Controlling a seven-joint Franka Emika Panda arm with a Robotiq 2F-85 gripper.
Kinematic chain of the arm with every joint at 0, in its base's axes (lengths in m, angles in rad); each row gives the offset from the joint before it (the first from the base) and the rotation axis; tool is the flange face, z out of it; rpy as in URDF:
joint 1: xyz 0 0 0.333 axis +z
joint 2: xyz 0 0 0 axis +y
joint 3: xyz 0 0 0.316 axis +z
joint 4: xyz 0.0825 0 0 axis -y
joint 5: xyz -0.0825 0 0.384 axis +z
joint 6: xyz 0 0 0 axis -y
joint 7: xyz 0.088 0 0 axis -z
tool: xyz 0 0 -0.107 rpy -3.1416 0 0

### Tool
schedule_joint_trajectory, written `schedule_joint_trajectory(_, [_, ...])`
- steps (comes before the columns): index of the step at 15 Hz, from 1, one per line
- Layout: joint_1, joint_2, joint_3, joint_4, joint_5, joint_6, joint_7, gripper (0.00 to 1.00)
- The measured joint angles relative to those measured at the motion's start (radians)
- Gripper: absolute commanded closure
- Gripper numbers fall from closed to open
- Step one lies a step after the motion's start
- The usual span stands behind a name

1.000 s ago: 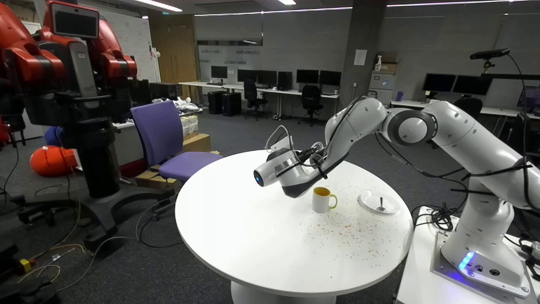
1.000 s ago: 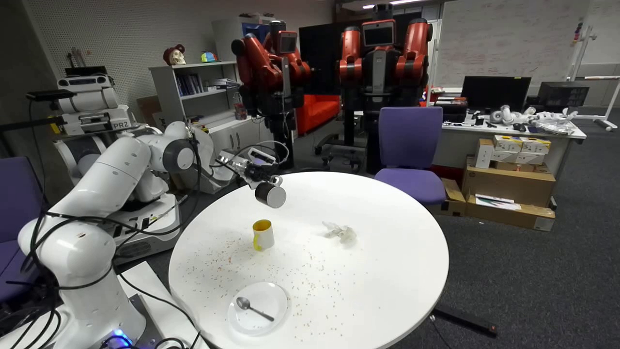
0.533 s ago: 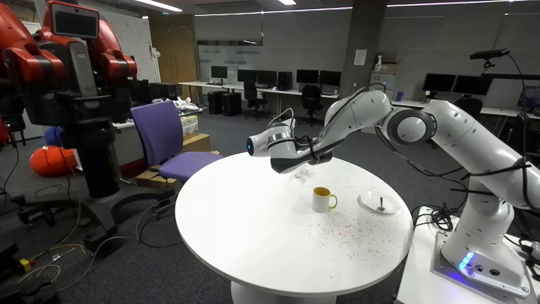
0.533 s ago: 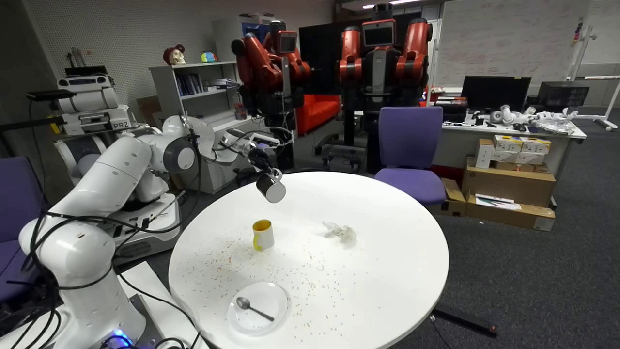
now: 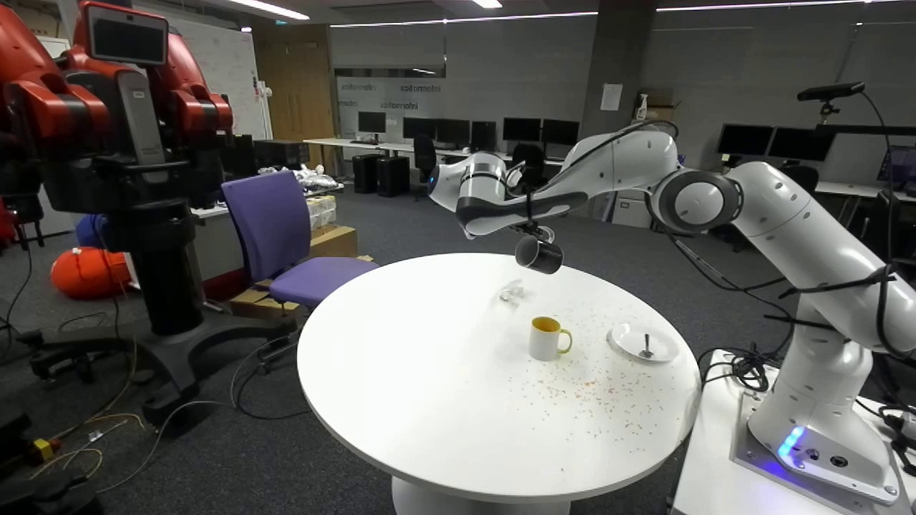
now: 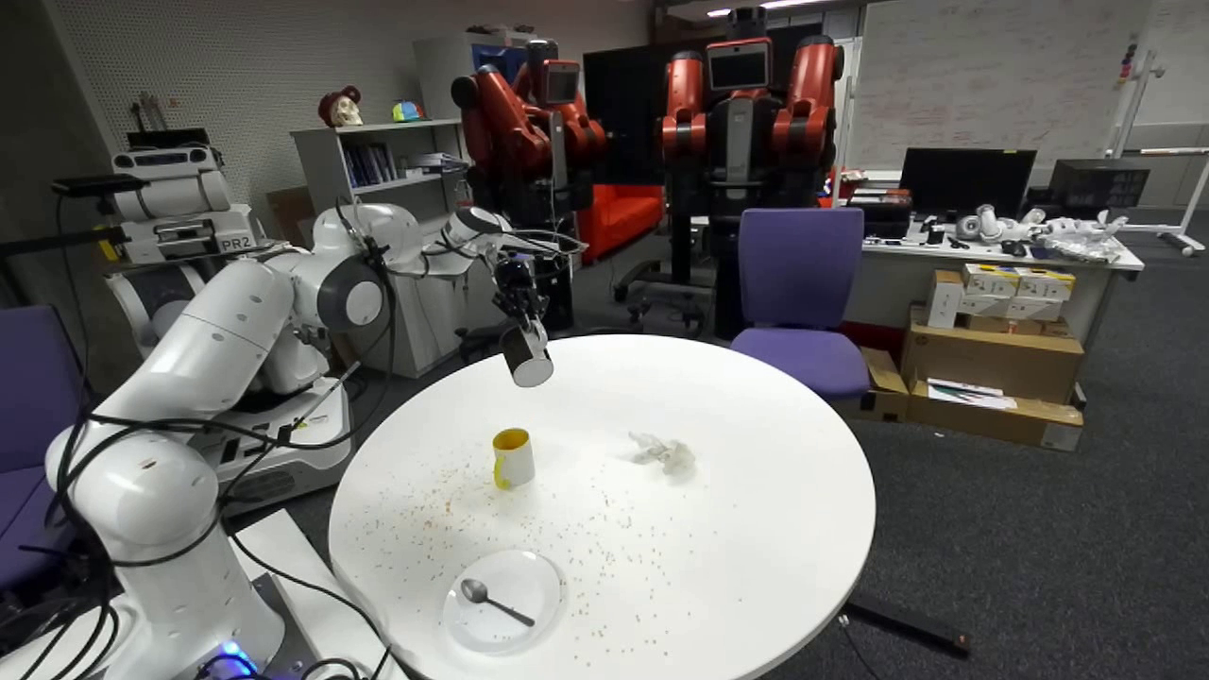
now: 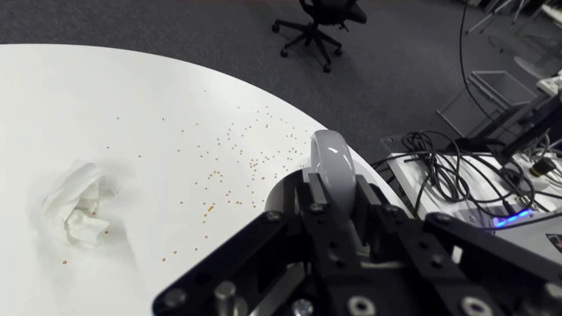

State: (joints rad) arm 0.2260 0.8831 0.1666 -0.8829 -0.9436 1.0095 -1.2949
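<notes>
A dark grey carpeted floor (image 6: pixel 1067 529) is stretching beneath a round white table (image 6: pixel 774 529), and a purple upholstered office chair (image 6: pixel 801 274) is standing near its edge. In an exterior view, a light grey open bookcase (image 6: pixel 326 172) is standing before a grey perforated wall (image 6: pixel 246 85), while a broad white writing board (image 6: pixel 992 85) is standing in the background. In an exterior view, slim black monitors (image 5: pixel 521 129) are lining a long white desk (image 5: pixel 325 141) near a tall brown wooden door (image 5: pixel 297 86), and a bright strip light (image 5: pixel 270 8) is glowing overhead.
</notes>
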Motion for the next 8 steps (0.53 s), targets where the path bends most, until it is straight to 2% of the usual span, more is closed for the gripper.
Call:
schedule_joint_trajectory(4, [-0.089,-0.059,0.027,-0.003,0.159,0.036,0.114,0.95])
schedule_joint_trajectory(8, [-0.186,-0.115,0.048,-0.062,0.322,0.148,0.28,0.95])
